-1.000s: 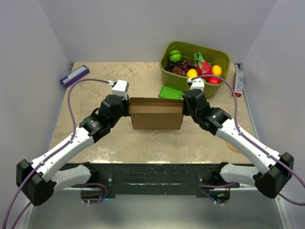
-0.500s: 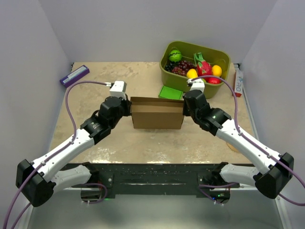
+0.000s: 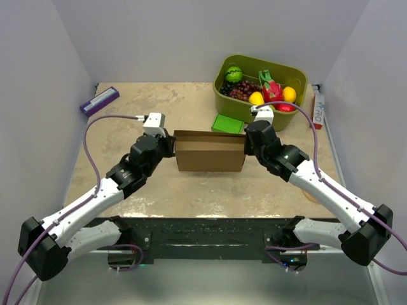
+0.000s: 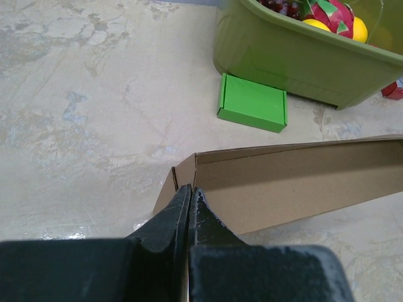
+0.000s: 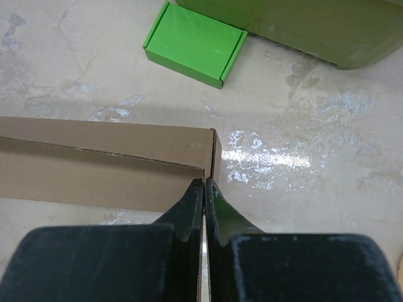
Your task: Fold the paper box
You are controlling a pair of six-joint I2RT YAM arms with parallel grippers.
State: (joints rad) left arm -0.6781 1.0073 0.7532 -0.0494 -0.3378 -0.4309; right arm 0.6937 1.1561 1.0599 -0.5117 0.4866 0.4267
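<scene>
The left gripper [image 4: 189, 191] has its black fingers pressed together on the left end wall of the plain brown cardboard mailer box [image 3: 210, 155], and the right gripper [image 5: 204, 184] pinches the right end likewise. The box stands mid-table as an open-topped trough with its walls up. I judge the sides formed and the closing not yet done. Just behind are a small flat green box [image 3: 227, 123] and an olive-green plastic fruit bin [image 3: 230, 101].

Matt, seemingly smooth cardboard paper box [image 3: 210, 152]
</scene>
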